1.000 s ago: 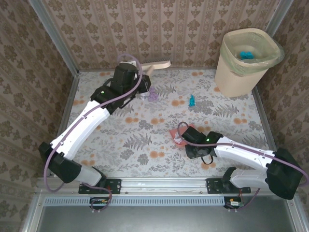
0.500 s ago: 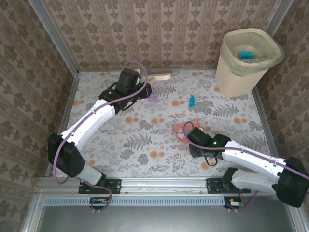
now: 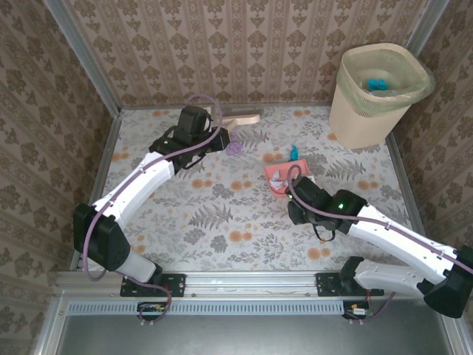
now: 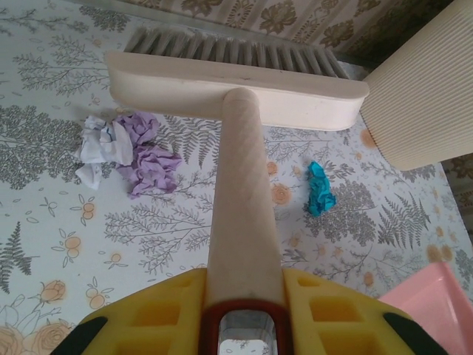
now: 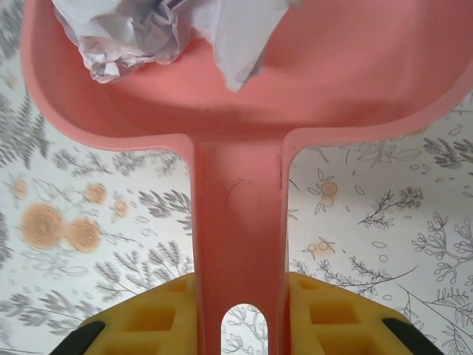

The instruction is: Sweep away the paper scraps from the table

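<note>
My left gripper (image 3: 210, 123) (image 4: 244, 299) is shut on the handle of a cream brush (image 3: 242, 117) (image 4: 235, 89) at the table's (image 3: 222, 222) far side. Just in front of the bristles lie a white paper scrap (image 4: 94, 148) and a purple one (image 3: 235, 147) (image 4: 150, 157). A teal scrap (image 3: 294, 153) (image 4: 321, 188) lies further right. My right gripper (image 3: 295, 187) (image 5: 240, 303) is shut on the handle of a pink dustpan (image 3: 281, 174) (image 5: 295, 89), whose front edge is close to the teal scrap. Pale crumpled paper (image 5: 126, 37) lies in the pan.
A cream ribbed waste bin (image 3: 380, 92) (image 4: 429, 96) stands at the far right corner with teal paper (image 3: 377, 83) inside. Patterned walls close the back and sides. Metal rails (image 3: 244, 279) edge the table.
The right arm has carried the dustpan away from the near edge towards the teal scrap. The left arm has lowered the brush.
</note>
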Robot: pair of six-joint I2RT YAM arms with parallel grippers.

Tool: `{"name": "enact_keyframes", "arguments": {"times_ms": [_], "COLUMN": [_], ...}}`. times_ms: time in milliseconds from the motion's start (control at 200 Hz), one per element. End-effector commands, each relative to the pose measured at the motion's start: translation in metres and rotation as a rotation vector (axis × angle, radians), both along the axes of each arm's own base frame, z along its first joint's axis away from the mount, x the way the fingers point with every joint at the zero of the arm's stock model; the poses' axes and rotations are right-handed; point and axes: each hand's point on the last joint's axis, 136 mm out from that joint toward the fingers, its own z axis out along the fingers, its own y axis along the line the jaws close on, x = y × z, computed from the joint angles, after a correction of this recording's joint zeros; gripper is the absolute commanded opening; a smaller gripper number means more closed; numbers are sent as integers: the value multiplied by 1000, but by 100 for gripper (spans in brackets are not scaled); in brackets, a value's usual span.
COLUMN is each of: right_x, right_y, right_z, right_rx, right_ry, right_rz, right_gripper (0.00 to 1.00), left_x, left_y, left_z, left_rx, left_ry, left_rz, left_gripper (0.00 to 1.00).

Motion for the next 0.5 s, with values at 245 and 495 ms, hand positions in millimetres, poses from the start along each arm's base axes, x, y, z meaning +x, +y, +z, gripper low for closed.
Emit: {"name": "enact_keyframes", "arguments": {"times_ms": [245,495], "right_x": [20,70], "right_y": [-7,-4], "right_z": [70,123], "right_rx": [-101,9], "right_ry": [-54,-88], "right_rz": [-55,-101], "right_gripper": [0,0], "left_x": [3,4], "left_y": [10,13], "left_z": [21,19], "left_rx": [-46,-48], "left_ry": [-68,-63], "left_rz": [-1,4], "left_gripper": [0,0]}}
